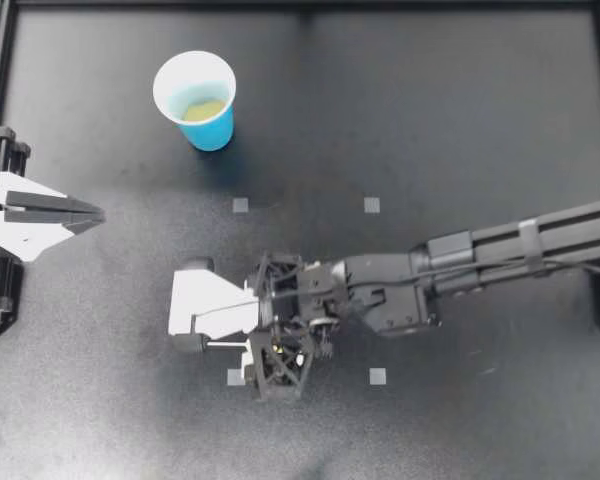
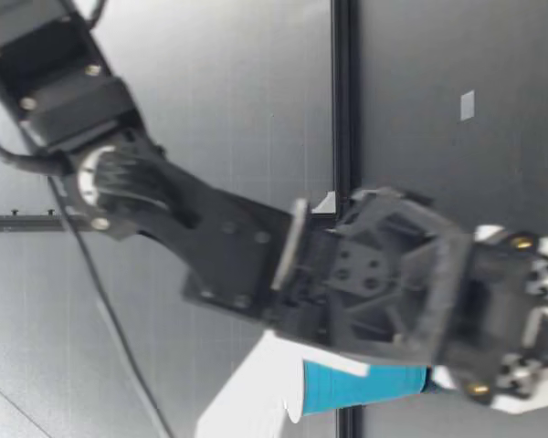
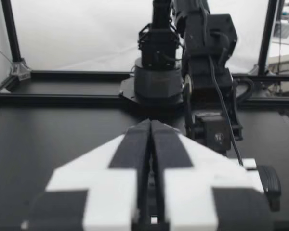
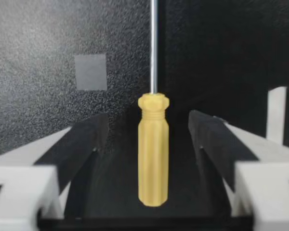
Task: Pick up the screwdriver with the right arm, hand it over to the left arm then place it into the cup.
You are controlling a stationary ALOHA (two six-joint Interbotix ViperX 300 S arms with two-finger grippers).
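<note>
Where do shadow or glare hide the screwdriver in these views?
Top view: no glare, but the right hand mostly covers it; the cup throws a soft shadow. Right wrist view: the screwdriver is evenly lit between open fingers. Low view: the arm hides it.

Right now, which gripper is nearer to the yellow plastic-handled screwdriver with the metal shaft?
Right. My right gripper straddles the yellow-handled screwdriver, whose handle lies between its open fingers without touching them. My left gripper, shut, sits far off to the side.
</note>
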